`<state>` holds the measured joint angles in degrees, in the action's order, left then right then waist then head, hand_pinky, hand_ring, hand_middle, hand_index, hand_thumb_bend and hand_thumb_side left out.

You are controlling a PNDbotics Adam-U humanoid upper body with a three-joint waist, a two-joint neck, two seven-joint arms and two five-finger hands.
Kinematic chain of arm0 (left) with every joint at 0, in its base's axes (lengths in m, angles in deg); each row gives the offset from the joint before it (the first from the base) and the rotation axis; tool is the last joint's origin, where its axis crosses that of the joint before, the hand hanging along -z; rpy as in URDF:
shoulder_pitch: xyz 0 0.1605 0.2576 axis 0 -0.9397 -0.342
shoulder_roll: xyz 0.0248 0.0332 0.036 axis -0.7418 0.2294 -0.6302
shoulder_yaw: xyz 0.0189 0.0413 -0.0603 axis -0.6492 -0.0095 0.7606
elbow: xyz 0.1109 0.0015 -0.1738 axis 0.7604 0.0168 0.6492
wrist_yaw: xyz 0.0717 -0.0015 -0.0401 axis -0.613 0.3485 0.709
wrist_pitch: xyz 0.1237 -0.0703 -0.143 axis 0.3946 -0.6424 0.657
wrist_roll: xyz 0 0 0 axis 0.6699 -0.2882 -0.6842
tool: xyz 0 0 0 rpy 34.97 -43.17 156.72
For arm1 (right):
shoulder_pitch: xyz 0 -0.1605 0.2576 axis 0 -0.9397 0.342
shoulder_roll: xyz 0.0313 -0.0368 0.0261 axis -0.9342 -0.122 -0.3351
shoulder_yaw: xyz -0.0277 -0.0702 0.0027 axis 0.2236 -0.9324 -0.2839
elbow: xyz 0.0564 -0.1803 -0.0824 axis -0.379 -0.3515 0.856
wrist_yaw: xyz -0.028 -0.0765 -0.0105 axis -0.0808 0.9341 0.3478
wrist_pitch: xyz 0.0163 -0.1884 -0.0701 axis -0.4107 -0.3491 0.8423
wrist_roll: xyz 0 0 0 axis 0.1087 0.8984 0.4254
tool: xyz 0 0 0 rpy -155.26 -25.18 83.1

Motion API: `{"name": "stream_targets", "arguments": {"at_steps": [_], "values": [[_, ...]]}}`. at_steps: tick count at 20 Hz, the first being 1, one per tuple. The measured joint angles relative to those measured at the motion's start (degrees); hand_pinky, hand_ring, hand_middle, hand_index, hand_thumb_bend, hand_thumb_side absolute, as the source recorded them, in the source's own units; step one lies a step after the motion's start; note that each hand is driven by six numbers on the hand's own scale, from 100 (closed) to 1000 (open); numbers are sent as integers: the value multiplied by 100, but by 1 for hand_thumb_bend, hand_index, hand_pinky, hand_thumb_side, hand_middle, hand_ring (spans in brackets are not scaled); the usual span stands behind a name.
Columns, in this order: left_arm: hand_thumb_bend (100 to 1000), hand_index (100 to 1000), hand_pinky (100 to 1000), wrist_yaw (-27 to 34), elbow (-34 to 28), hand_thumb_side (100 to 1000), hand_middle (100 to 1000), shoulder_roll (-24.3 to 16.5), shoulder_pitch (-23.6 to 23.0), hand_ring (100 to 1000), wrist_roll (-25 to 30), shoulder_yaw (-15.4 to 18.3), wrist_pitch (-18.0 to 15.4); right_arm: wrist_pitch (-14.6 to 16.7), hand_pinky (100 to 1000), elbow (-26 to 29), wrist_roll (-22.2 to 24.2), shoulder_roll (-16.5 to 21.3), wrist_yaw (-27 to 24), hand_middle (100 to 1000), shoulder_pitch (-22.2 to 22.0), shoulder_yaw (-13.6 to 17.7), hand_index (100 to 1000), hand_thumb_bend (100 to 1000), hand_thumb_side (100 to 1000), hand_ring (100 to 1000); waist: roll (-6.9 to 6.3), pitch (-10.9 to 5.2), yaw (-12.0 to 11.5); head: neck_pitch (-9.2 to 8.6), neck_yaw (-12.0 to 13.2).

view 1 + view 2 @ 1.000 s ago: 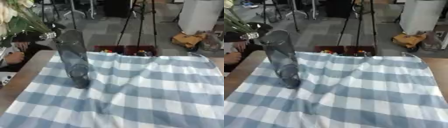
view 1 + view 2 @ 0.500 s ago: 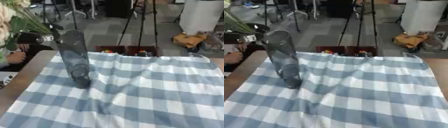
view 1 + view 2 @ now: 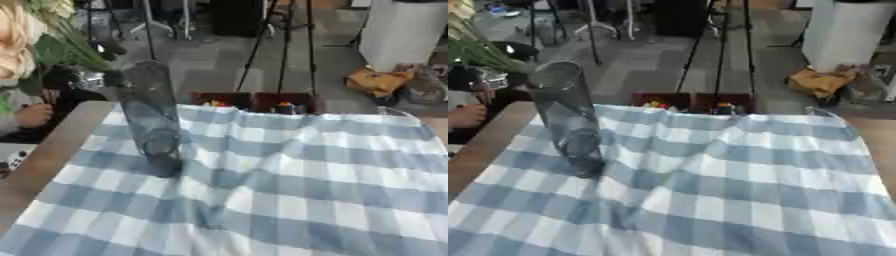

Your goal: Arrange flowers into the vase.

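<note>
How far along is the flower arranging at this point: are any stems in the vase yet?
Nothing looks done: the clear vase stands upright and empty on the checked cloth. In hand: a bunch of flowers, pale blooms on green stems, sits at the upper left, its stems angled toward the vase mouth but not inside. What holds it cannot be made out. Left: lowering the stems in and arranging them.
</note>
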<state>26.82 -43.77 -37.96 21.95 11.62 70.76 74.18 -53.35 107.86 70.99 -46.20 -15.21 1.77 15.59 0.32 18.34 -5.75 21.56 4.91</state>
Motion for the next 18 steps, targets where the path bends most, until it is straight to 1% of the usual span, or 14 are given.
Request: {"name": "stream_targets", "arguments": {"at_steps": [6, 7, 9, 15, 18], "values": [[422, 1000, 980, -79, 0, 821, 1000, -2, 0, 1000, -71, 0, 2, -4, 776, 0, 4, 0, 0, 434, -1, 0, 752, 100, 1000, 539, -3, 0, -3, 0, 0], [477, 1000, 1000, -91, 0, 782, 1000, -2, 0, 1000, -73, 0, 1, -4, 776, 0, 4, 0, 0, 434, -1, 0, 753, 100, 1000, 539, -3, 0, -3, 0, 0], [498, 1000, 1000, -145, 1, 771, 1000, -34, -6, 1000, -54, -5, 10, -6, 777, 0, 5, 0, 0, 434, -2, 0, 753, 100, 1000, 539, -6, 0, -3, 0, 0], [504, 1000, 1000, -533, 0, 792, 1000, -129, -95, 1000, 144, -3, 7, -21, 776, 2, 9, 0, 0, 434, -5, 3, 752, 100, 1000, 539, -12, 0, -2, 0, -1], [494, 1000, 1000, -579, 0, 807, 1000, -174, -190, 1000, 174, 16, -8, -36, 776, 7, -4, -1, 0, 435, -5, 16, 752, 100, 1000, 540, -9, 0, -2, -1, -2]]}}
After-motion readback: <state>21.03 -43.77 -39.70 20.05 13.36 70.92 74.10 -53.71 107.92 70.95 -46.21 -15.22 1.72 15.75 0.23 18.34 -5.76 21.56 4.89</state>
